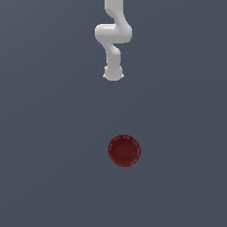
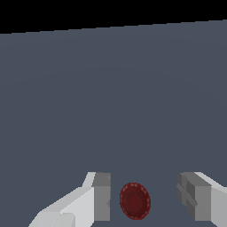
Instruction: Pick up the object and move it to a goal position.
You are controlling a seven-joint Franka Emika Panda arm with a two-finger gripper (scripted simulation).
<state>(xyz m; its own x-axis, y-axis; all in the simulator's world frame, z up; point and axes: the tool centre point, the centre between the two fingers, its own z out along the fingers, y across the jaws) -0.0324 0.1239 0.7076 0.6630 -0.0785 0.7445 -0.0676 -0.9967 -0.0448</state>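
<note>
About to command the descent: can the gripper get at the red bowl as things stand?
Probably yes. The gripper is open, the bowl shows between its fingers, and the bowl sits alone on bare floor.

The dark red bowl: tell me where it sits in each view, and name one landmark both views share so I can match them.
Exterior view: the dark red bowl lies alone on the grey floor, below centre, well apart from the white arm.
Wrist view: the bowl shows in the gap between the two open fingers, untouched.
Shared landmark: the plain grey floor around the bowl.
</note>
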